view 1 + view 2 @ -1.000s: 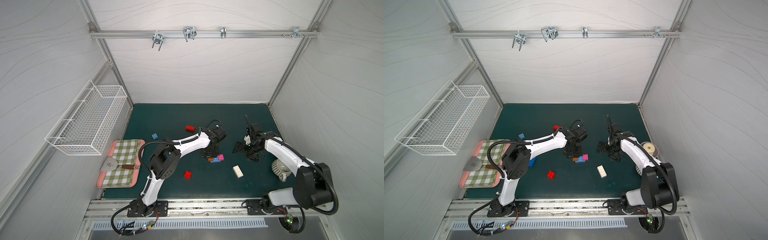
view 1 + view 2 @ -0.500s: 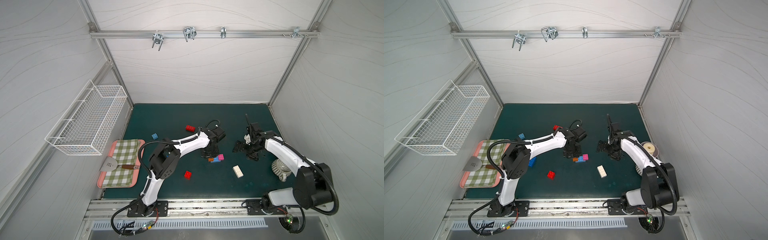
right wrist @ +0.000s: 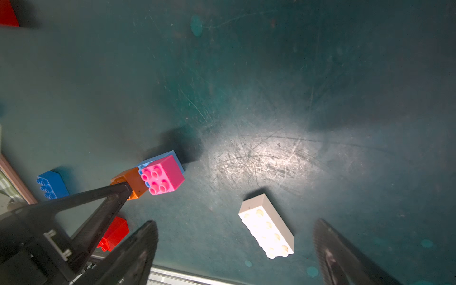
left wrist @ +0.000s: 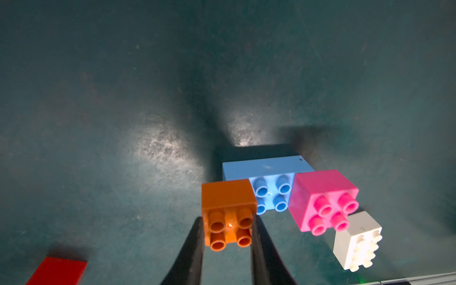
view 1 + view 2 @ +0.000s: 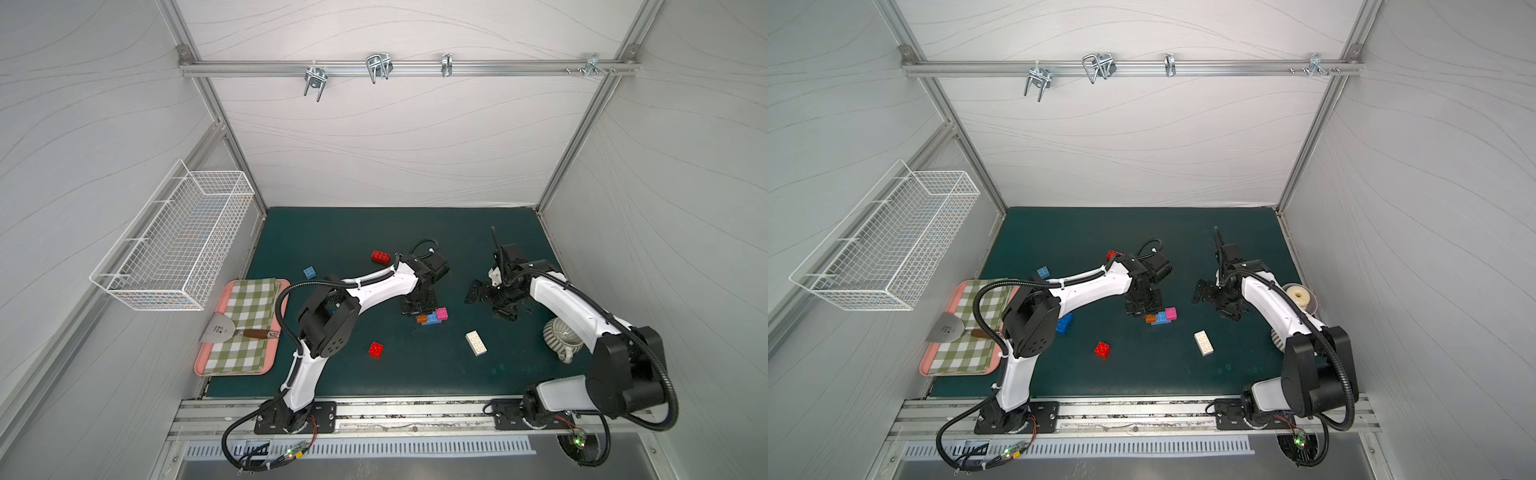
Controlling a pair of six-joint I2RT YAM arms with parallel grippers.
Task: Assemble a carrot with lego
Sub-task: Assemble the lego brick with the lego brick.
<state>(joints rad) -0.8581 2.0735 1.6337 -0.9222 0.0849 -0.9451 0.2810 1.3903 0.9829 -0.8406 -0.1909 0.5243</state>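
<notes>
A small orange brick (image 4: pixel 228 212) and a pink brick (image 4: pixel 323 197) sit on a light blue brick (image 4: pixel 266 182) in mid-mat; in both top views this cluster (image 5: pixel 432 316) lies on the green mat. My left gripper (image 4: pixel 227 223) is shut on the orange brick, one finger on each side. My right gripper (image 3: pixel 234 223) hangs open above the mat, to the right of the cluster, with the long white brick (image 3: pixel 267 228) lying loose below it. Loose lego: two red bricks (image 5: pixel 376 350) (image 5: pixel 380 256), a small blue one (image 5: pixel 309 272), a darker blue one (image 5: pixel 1064 323).
A pink tray (image 5: pixel 208 365) with a checked cloth and a spatula (image 5: pixel 226 331) lies at the mat's left edge. A ribbed cup (image 5: pixel 561 336) stands by the right arm. A wire basket (image 5: pixel 174 245) hangs on the left wall.
</notes>
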